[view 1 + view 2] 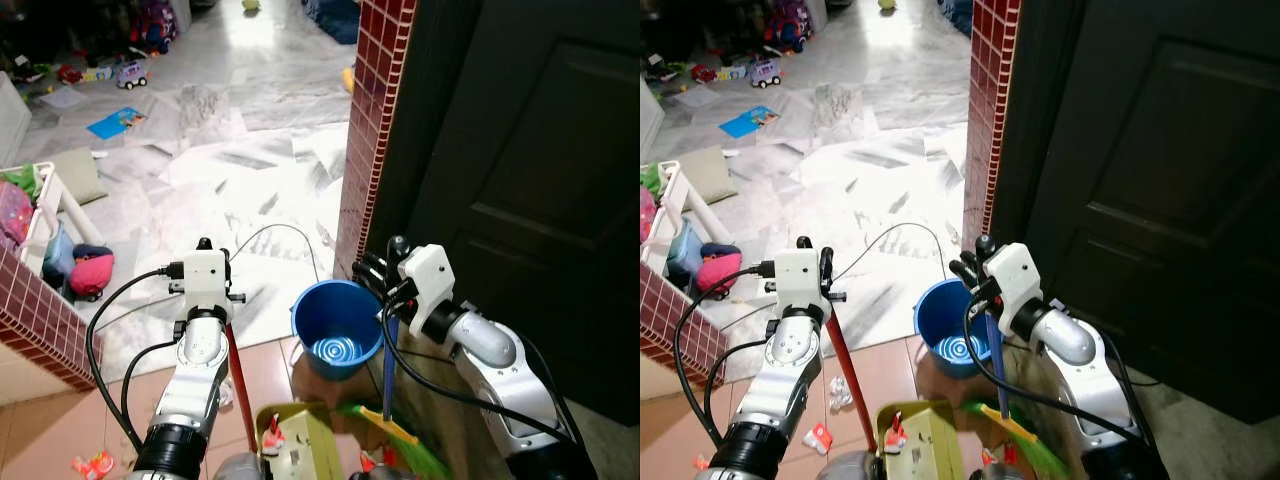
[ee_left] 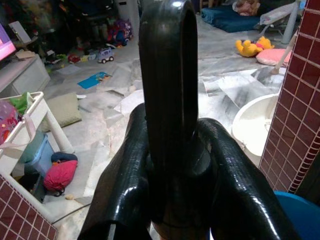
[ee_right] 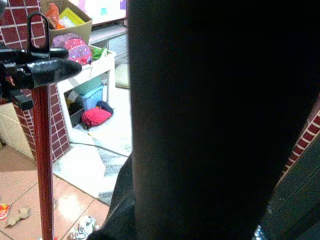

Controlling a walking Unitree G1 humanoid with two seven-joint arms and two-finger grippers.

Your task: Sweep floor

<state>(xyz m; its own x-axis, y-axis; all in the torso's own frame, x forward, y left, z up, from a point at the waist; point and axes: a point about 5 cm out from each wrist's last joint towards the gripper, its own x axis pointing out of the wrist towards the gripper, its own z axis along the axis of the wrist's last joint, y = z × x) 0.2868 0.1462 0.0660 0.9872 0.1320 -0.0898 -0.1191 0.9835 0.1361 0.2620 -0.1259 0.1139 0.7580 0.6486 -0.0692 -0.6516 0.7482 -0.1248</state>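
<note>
Keep your left gripper (image 1: 204,247) clamped on the red handle (image 1: 240,380) and your right gripper (image 1: 375,272) on the blue handle (image 1: 387,375), sweeping scraps (image 1: 840,390) beneath them.

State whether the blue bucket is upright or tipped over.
Upright: the blue bucket stands on the floor, its round opening facing up and its inside bottom visible.

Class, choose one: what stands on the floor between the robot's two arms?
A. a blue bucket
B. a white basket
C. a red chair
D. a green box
A: the blue bucket stands open on the floor between the left gripper and right gripper.
</note>
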